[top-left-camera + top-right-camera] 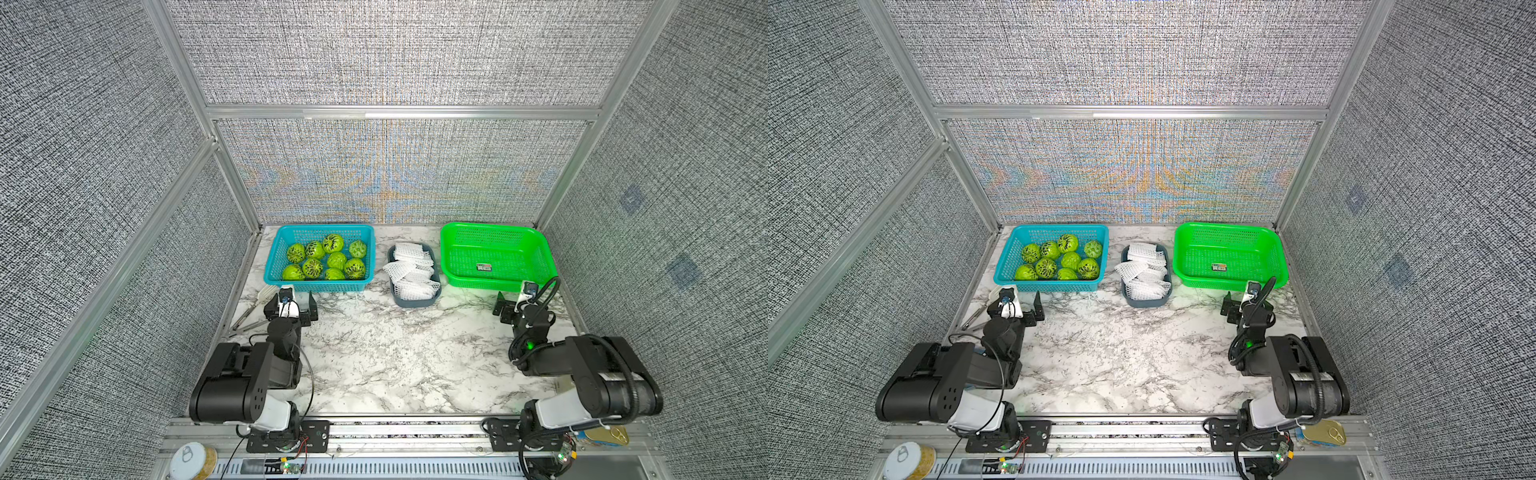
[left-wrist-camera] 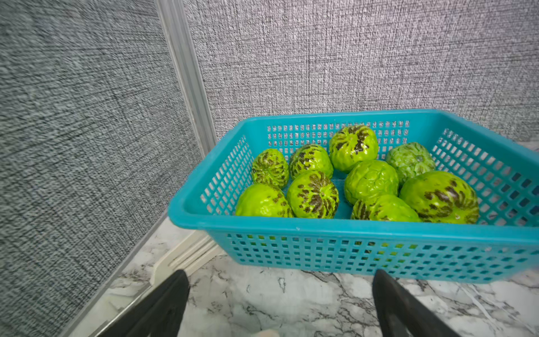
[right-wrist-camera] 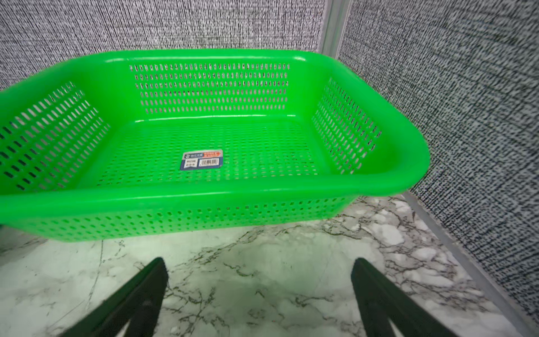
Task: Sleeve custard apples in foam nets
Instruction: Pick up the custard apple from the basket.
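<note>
Nearest the top camera, my left arm [image 1: 241,382] and right arm [image 1: 602,374] are sitting folded low at the front edge of the table [image 1: 395,357], forearms reaching toward the back wall. My left gripper [image 1: 291,303] is pointing at the blue basket [image 1: 324,227] from just in front of it, jaws standing wide apart and gripping nothing. My right gripper [image 3: 259,264] is facing the green basket [image 3: 204,198] the same way, jaws likewise spread and empty.

The custard apples [image 1: 312,267], nine in count, are lying in the blue basket. The nets [image 1: 411,270] are lying piled in a grey tray [image 1: 413,305] between the two baskets; only the top views are showing them.

The left wrist view is showing white tongs [image 2: 186,256] beside the blue basket's near corner, which my left arm is partly hiding from above. The right wrist view is showing the barcode on a label [image 3: 201,160] on the green basket's floor.
</note>
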